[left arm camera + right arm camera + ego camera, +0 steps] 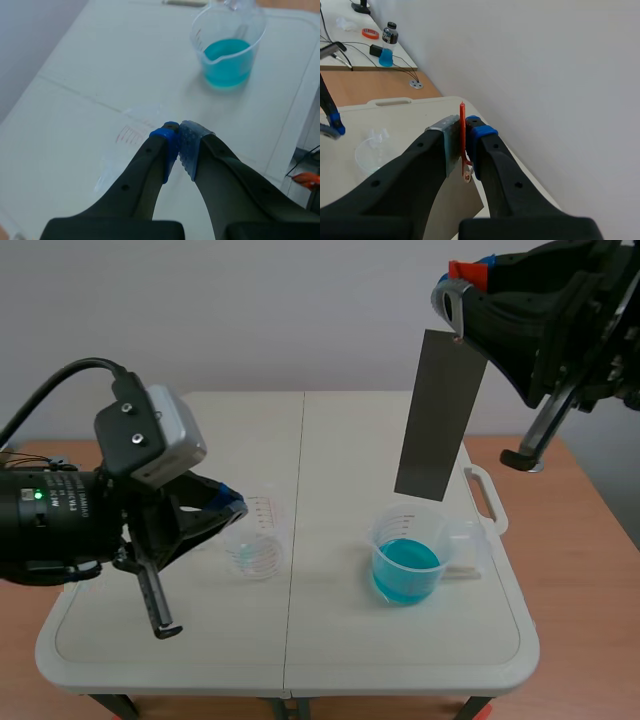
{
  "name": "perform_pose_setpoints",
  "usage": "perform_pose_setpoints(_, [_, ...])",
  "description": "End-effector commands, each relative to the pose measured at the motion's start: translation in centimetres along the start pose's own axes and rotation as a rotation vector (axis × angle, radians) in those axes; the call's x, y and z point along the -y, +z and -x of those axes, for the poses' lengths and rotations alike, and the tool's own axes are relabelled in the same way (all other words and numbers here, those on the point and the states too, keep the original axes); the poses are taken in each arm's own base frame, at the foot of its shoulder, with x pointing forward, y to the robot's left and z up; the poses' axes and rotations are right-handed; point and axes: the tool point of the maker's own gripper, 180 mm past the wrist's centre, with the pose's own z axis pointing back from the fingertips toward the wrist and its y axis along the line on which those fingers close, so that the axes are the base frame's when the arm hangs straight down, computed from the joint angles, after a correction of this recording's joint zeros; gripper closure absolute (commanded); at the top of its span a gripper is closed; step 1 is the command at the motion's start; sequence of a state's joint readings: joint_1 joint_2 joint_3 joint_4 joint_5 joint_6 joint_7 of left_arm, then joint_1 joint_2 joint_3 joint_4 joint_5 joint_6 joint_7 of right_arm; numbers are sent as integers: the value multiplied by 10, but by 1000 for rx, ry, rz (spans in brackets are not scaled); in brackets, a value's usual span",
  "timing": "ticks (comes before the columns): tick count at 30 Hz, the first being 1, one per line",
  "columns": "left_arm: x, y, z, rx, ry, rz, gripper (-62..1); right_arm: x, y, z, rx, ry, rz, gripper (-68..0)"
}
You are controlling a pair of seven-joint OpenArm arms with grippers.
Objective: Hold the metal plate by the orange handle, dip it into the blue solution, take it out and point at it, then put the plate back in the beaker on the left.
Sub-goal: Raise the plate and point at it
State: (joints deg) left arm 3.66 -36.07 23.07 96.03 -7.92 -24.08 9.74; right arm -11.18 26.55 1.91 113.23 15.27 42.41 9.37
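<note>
High at the right, my right gripper [462, 285] is shut on the orange handle [467, 270]. The grey metal plate [440, 415] hangs from it, tilted, with its lower end just above the beaker of blue solution [407, 558]. In the right wrist view the thin orange handle [462, 131] is pinched between the pads and the plate [462, 210] drops away below. My left gripper [235, 505] is shut on nothing, beside the empty clear beaker [255, 540]. From the left wrist its fingertips [172, 137] meet beside that faint beaker [131, 135]; the blue beaker [227, 55] stands ahead.
The blue beaker's clear handle sticks out on its right, near the table's handle slot [487, 498]. On a white surface beyond the table lie a small bottle of blue liquid [387, 47], a tape roll [370, 33] and cables.
</note>
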Motion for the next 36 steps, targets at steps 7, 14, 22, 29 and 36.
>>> perform_pose_setpoints(7, [2, -38, -20, 26, 14, 24, -21, 2, 0, -11, 33, 18, -8, -13])
perform_pose_setpoints(14, [4, -64, -30, 29, 12, 47, -21, 2, 0, -11, 33, 18, -8, -13])
perform_pose_setpoints(22, [9, -78, -45, 52, 6, 65, -21, 2, 0, -11, 34, 16, -7, -13])
perform_pose_setpoints(29, [15, -82, -48, 51, -12, 73, -21, 2, 0, -11, 36, 15, -7, -13])
perform_pose_setpoints(36, [16, -82, -47, 50, -14, 76, -21, 2, 0, -12, 38, 12, -7, -13])
